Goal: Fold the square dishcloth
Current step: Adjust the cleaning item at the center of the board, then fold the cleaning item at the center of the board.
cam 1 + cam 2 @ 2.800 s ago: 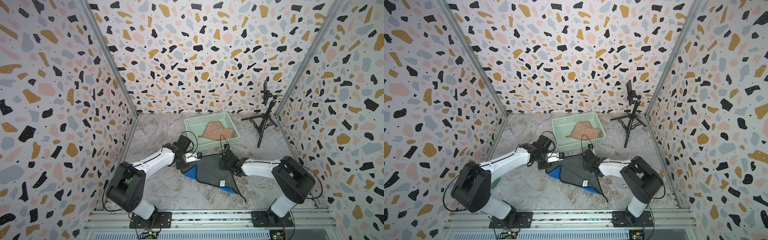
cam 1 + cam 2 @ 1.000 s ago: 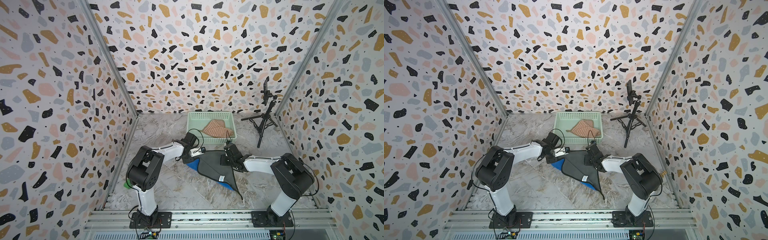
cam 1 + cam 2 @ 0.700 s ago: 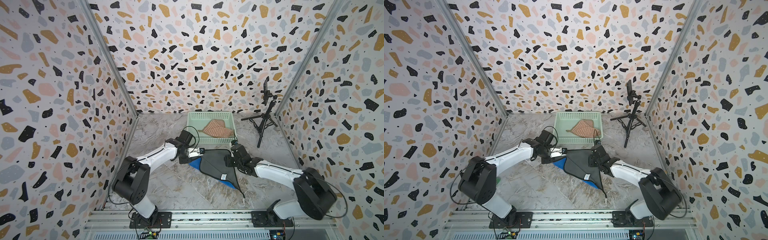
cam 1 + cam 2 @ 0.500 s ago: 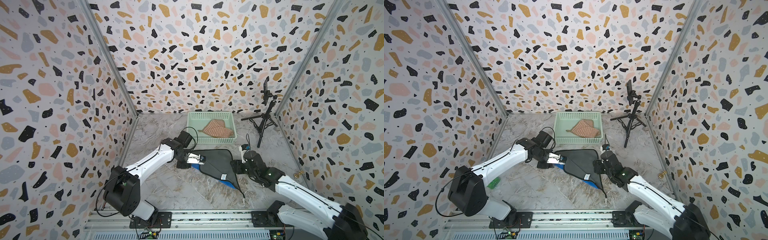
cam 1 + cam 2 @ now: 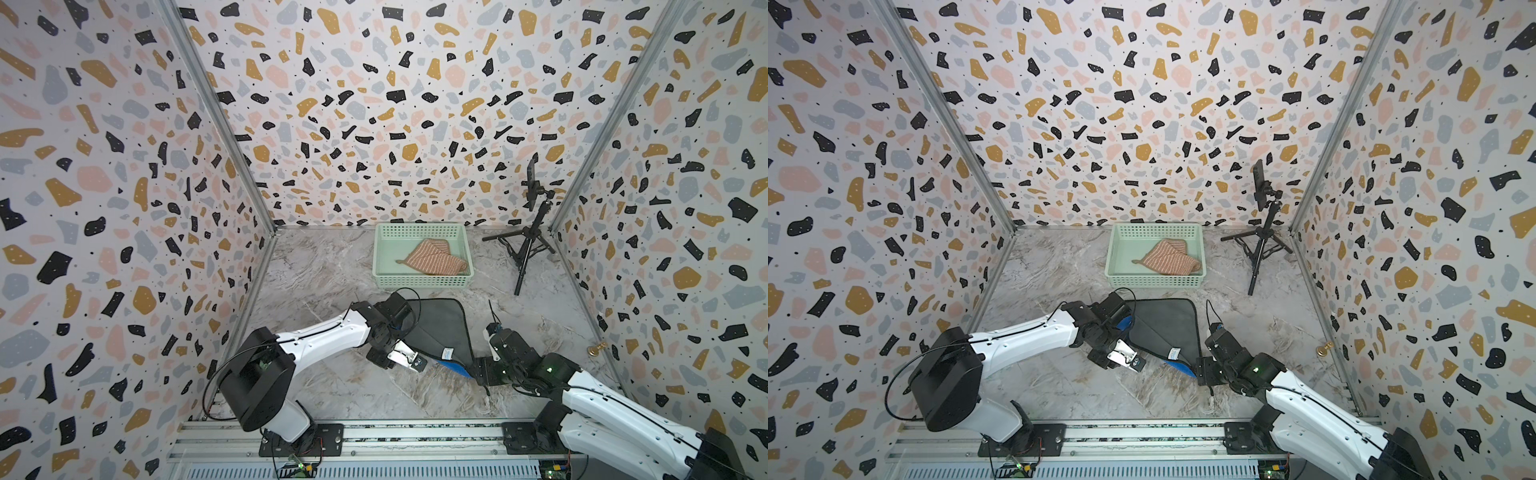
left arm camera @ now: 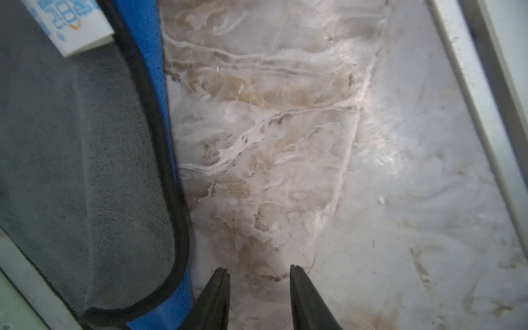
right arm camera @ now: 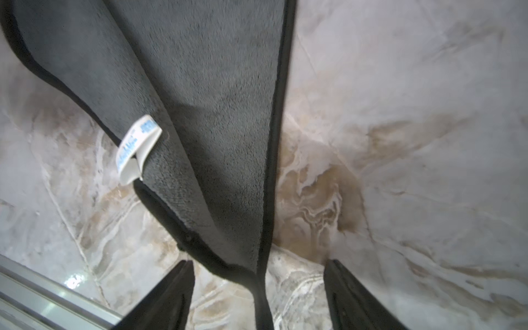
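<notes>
Dishcloth point(image 5: 440, 328) lies folded, grey side up, on the table point(image 5: 332, 270) just in front of the basket point(image 5: 422, 225). We see the left gripper point(image 6: 258, 271) beside its edge facing away from the basket, jaws narrowly apart over bare marble, holding nothing. The right gripper point(image 7: 258, 264) stands wide, the cloth corner farthest from the basket lying loose between its jaws.

Two arms point(image 5: 328, 332) point(image 5: 602, 399), two cloths point(image 5: 440, 328) point(image 5: 434, 261), one basket point(image 5: 422, 225), one tripod point(image 5: 530, 245)
</notes>
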Robot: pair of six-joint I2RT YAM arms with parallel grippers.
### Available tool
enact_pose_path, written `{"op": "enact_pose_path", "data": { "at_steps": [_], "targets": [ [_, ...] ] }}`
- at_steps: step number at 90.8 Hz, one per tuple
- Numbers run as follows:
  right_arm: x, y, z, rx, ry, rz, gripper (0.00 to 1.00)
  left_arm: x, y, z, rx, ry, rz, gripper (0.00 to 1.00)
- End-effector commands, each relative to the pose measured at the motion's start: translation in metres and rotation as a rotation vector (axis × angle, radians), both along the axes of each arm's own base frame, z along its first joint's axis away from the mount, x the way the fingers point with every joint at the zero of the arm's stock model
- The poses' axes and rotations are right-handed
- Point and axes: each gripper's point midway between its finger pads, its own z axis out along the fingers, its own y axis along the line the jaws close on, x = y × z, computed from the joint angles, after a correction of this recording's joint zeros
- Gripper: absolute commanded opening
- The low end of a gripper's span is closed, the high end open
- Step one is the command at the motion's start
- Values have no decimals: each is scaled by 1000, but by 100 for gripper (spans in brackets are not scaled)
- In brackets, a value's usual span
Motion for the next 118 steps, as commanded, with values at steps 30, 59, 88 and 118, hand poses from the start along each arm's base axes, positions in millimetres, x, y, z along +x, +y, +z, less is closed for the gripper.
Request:
{"op": "enact_pose_path", "data": {
  "at_steps": [30,59,88,118],
  "targets": [
    [-1,15,-8,46,35,22,73,34,-31,3,-89,-173,-67,41],
    [-4,17,-9,59,55,26,70,41,-20,-18,26,-167,-55,39],
    [-12,17,-8,75,74,46,54,46,-20,-9,15,-187,-8,0],
    [-21,23,-17,75,66,92,59,45,-9,2,5,-222,55,0]
  ]
}}
